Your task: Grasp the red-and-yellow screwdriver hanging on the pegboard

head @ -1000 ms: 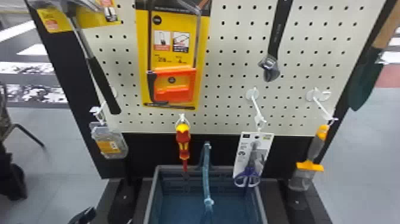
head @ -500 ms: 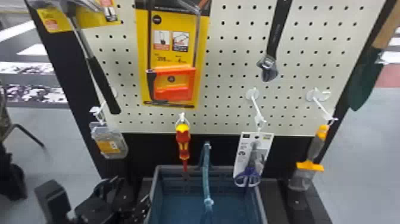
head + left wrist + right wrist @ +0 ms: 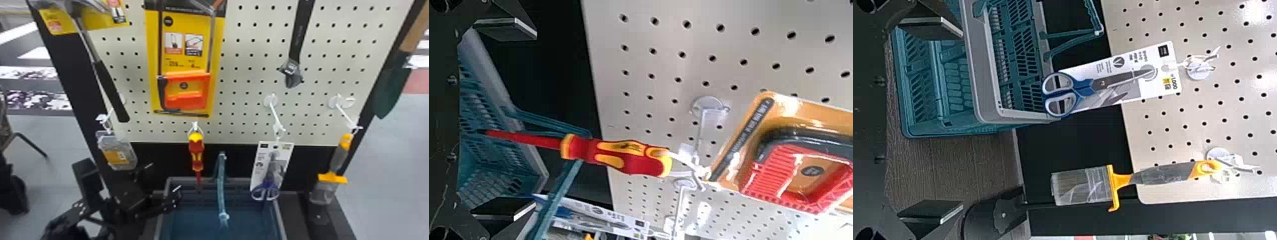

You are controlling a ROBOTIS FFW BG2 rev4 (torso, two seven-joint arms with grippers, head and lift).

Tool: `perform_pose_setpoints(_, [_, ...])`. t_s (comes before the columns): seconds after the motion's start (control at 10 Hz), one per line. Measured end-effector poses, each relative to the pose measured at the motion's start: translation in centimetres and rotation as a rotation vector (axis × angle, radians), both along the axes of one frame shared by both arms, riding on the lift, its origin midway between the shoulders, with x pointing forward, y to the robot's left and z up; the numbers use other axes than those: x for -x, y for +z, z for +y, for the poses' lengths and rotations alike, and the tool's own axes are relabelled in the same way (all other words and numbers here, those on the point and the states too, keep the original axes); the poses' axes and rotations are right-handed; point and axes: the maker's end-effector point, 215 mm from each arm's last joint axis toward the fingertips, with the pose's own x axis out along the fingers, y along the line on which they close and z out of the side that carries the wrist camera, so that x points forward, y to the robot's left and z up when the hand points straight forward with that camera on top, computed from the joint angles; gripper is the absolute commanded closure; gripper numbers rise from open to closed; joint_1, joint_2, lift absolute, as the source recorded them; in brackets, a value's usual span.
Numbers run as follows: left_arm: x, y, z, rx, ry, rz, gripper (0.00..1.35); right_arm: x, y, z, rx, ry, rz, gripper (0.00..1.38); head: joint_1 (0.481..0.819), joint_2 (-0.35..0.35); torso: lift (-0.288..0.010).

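The red-and-yellow screwdriver (image 3: 196, 153) hangs handle up, blade down, from a white hook at the pegboard's lower edge. At the lower left of the head view, my left gripper (image 3: 131, 180) stands open, lower than the handle and left of it. In the left wrist view the screwdriver (image 3: 621, 156) hangs beyond my left gripper (image 3: 521, 119), its dark tip in line with the space between the fingers, nothing held. My right gripper (image 3: 946, 120) is parked open in the right wrist view, with nothing between its fingers.
A blue-grey basket (image 3: 277, 220) with a raised handle (image 3: 221, 188) sits under the screwdriver. Packaged scissors (image 3: 271, 172) and a brush (image 3: 332, 177) hang to the right, a clear pack (image 3: 118, 153) to the left, a packaged saw (image 3: 185, 63) above.
The left gripper has come into the head view from the lower left and moved up and rightward toward the basket's left side. The screwdriver hangs as before.
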Motion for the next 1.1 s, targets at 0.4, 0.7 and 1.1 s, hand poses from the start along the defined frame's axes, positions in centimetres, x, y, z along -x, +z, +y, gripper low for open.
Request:
perform_pose_setpoints(0.4, [-1.9, 2.7, -2.9, 0.02, -0.091, -0.048, 0.13, -0.2, -0.1, 0.2, 0.001, 0.007, 0.0, 0.1, 0.549, 0.0, -0.1])
perform_pose_setpoints(0.7, [-2.2, 4.1, -6.3, 0.077, -0.181, -0.058, 0.13, -0.4, 0.0, 0.3, 0.0, 0.013, -0.005, 0.1, 0.549, 0.0, -0.1])
perform_pose_setpoints(1.1, [-1.6, 5.4, -9.9, 0.066, -0.333, -0.074, 0.16, -0.4, -0.1, 0.4, -0.003, 0.013, -0.003, 0.1, 0.549, 0.0, -0.1])
